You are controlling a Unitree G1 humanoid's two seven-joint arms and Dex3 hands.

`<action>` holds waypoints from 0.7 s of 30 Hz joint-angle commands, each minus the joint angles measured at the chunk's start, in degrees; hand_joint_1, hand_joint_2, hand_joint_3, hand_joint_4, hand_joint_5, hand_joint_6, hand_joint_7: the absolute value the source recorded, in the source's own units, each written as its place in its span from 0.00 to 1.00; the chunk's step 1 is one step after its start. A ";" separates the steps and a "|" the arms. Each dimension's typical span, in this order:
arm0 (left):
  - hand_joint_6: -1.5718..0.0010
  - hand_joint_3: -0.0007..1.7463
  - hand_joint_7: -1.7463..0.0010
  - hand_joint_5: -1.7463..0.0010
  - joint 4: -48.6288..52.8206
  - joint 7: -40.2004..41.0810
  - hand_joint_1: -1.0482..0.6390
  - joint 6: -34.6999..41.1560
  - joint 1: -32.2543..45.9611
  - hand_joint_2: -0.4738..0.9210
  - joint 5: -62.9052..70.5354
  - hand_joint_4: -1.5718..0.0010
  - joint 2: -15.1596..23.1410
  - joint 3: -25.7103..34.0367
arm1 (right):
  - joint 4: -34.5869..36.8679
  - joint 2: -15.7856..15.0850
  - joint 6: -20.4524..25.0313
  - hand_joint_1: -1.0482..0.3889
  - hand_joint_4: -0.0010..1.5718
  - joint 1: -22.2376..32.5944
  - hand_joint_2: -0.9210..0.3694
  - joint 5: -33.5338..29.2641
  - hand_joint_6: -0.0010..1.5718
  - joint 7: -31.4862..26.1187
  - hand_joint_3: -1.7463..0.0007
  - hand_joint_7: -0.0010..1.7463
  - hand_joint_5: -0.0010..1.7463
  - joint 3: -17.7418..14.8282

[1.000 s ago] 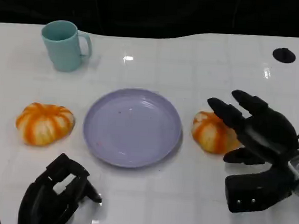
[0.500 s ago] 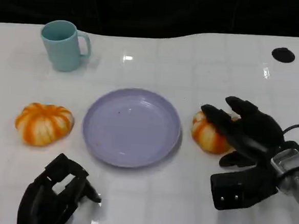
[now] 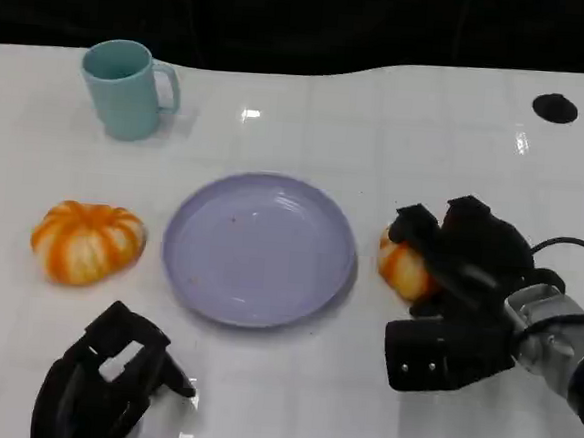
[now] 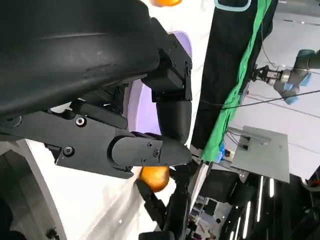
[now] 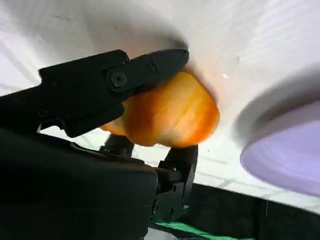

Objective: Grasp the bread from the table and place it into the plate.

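An orange-and-white striped bread roll lies on the white table just right of the lilac plate. My right hand covers it from the right, and the right wrist view shows black fingers wrapped around the bread, which still touches the table. A second striped roll sits left of the plate. At the lower left my left hand rests with fingers curled and nothing in them. The plate holds nothing.
A teal mug stands at the back left. A small black round mark is on the table at the back right. The table's dark far edge runs along the top of the head view.
My right hand has moved left and down over the right-hand bread, and its fingers have gone from spread above it to wrapped around it. The left hand has stayed put.
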 commanded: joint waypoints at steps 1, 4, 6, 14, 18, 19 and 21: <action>0.71 0.16 0.11 0.00 -0.82 0.00 0.30 -0.59 0.89 1.00 0.09 0.63 0.50 -0.14 | 0.94 -0.11 -1.62 0.54 0.70 0.69 0.00 1.32 0.32 -2.66 0.97 1.00 1.00 -0.72; 0.70 0.16 0.11 0.00 -1.25 0.39 0.30 0.03 1.10 1.00 0.14 0.63 0.47 -0.29 | 1.11 -0.17 -3.27 0.58 0.96 1.28 0.00 1.71 0.78 -6.29 0.87 1.00 1.00 -0.86; 0.70 0.16 0.11 0.00 -1.50 0.40 0.30 0.20 1.27 1.00 -0.01 0.63 0.31 -0.37 | 1.29 -0.27 -3.34 0.56 0.99 1.41 0.00 1.31 0.91 -8.02 0.84 1.00 1.00 -0.39; 0.69 0.15 0.12 0.00 -2.27 0.55 0.30 0.91 1.48 1.00 -0.18 0.62 0.03 -0.51 | 1.58 -0.44 -1.93 0.55 1.00 1.34 0.23 1.84 1.00 -8.15 0.48 1.00 1.00 -0.70; 0.68 0.14 0.11 0.00 -2.67 0.89 0.31 1.43 1.57 1.00 0.07 0.61 0.08 -0.66 | 1.30 -0.72 -3.45 0.51 1.00 1.58 0.25 3.35 1.00 -9.79 0.38 1.00 1.00 -1.81; 0.68 0.14 0.11 0.00 -2.74 0.96 0.31 1.43 1.61 1.00 0.10 0.61 0.04 -0.68 | 1.18 -0.79 -3.99 0.50 1.00 1.58 0.27 3.69 1.00 -10.83 0.34 1.00 1.00 -2.09; 0.68 0.15 0.11 0.00 -2.79 0.99 0.31 1.43 1.60 1.00 0.15 0.61 0.04 -0.73 | 1.00 -0.89 -4.81 0.47 1.00 1.32 0.31 4.09 1.00 -12.06 0.26 1.00 1.00 -2.54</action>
